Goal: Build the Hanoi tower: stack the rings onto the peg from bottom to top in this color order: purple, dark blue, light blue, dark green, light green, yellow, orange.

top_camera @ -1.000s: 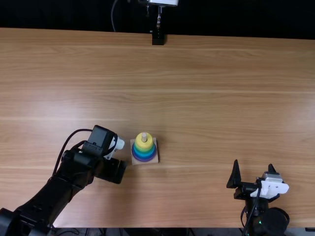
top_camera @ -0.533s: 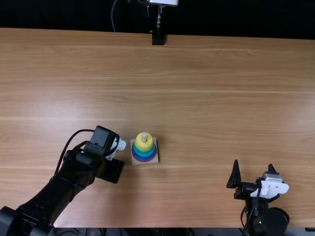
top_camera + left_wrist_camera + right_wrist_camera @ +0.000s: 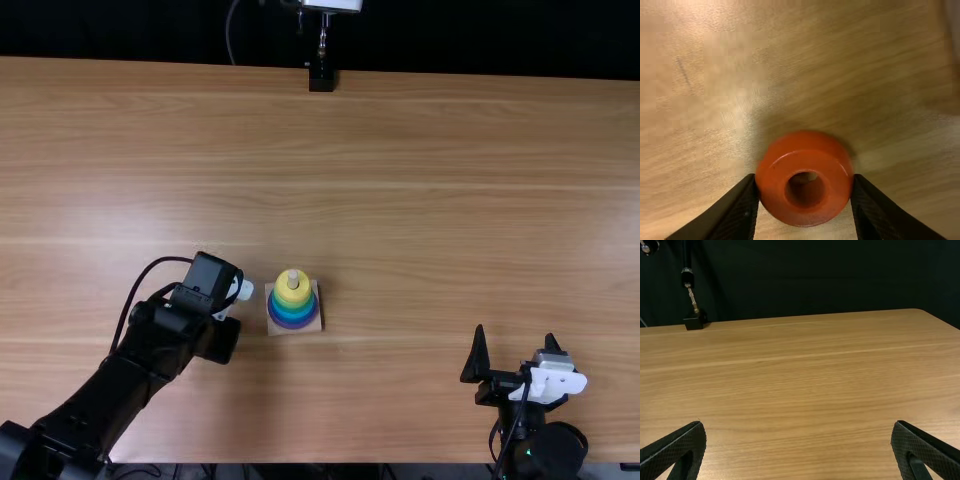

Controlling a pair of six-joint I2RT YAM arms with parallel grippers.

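Note:
Left of the ring tower in the top view is my left gripper, pointing downward. In the left wrist view, my left gripper has its fingers pressed on opposite sides of the orange ring, hole facing the camera. Stacked on the square wooden base are a purple ring, blue rings, green rings and a yellow ring on top, with the peg sticking out above it. My right gripper stands open at the lower right; the right wrist view shows this gripper with widely parted fingers.
A black mount stands at the table's far edge, also seen as a black stand in the right wrist view. The left arm's cable loops above its forearm. Bare wood stretches beyond and right of the tower.
The lower part of my left gripper has swung a little to the left, away from the tower. The tower and my right gripper have stayed still.

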